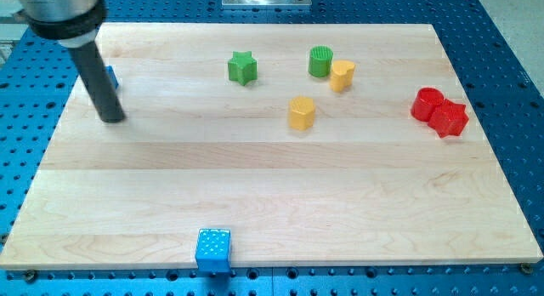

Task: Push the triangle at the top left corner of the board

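The straight dark rod's tip (113,119), gripperless and grasping nothing, is resting beside the mostly hidden blue triangle block (110,76) near the wooden board's (255,194) top-left; short, centred nudges should be keeping it from sliding off.

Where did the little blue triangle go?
The blue triangle is near the board's top left corner in the camera view, mostly hidden behind my rod. My tip sits just below it; touching or not, I cannot tell.
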